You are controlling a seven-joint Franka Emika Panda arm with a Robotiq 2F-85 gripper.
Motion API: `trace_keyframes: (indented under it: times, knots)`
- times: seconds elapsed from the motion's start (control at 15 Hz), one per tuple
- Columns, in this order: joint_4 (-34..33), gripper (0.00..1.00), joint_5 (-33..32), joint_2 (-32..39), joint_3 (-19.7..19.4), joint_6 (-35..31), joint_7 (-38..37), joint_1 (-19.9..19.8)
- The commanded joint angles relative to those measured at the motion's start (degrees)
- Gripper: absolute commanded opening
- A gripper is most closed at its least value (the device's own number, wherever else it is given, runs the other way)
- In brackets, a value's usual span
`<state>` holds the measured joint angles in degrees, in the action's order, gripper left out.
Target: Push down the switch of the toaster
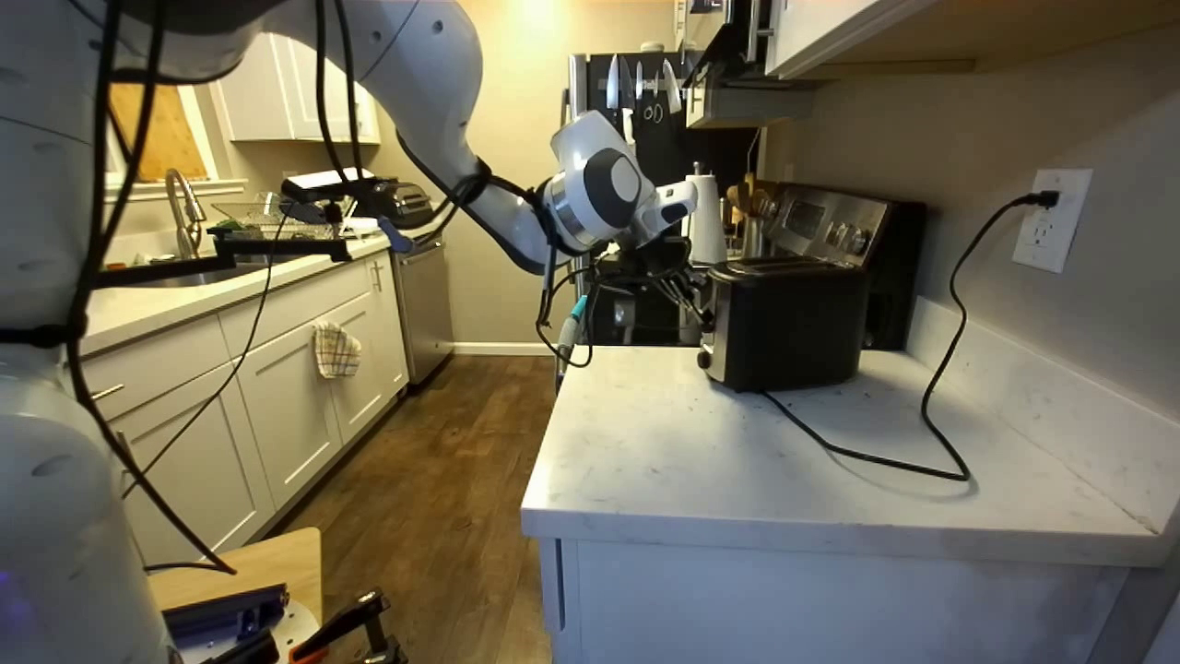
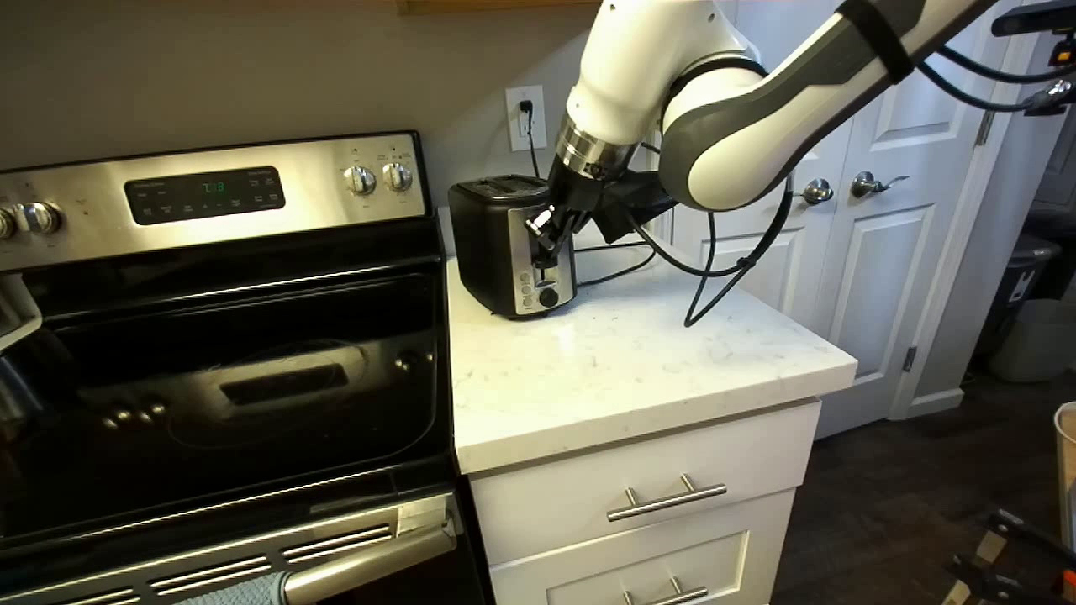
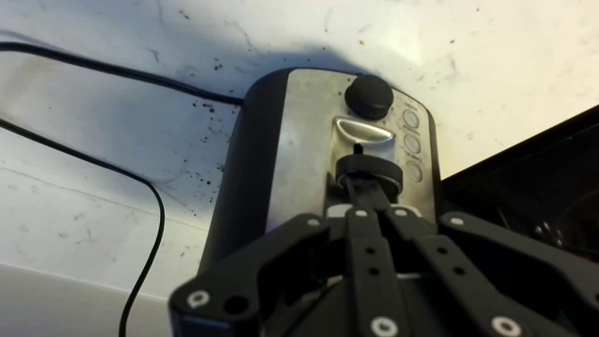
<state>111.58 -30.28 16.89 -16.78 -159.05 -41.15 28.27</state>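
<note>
Toaster [image 2: 485, 249]: on counter [image 2: 630, 361], beside stove [image 2: 227, 357].
Lever [image 3: 373, 164]: toaster's front, above dial [image 3: 368, 96].
Gripper [image 3: 366, 191]: I have it at toaster's front, jaws pressed together by the lever; touching, I can't tell.

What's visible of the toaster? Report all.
The black toaster stands upright on the countertop, its metallic-looking front bearing a dial, three round buttons and a black lever. A dark slot below the lever suggests it isn't fully down. The shut claw is at the lever; contact is unclear. Its black cord runs to a wall outlet.
</note>
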Motion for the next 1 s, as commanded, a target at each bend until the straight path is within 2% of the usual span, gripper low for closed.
trace_keyframes:
  times: [0.0, 0.4, 0.6, 0.93]
  knots:
    - [4.5, 0.0, -0.36, -0.73, 0.02, -0.89, -0.7, 0.23]
    - [5.28, 0.0, -1.02, 1.24, -0.92, -6.92, -0.48, -0.37]
    - [5.74, 0.0, 0.73, 3.62, -0.27, -10.12, 1.1, -1.98]
    - [6.25, 0.0, 1.73, 4.12, 0.76, -11.68, 1.83, -3.18]
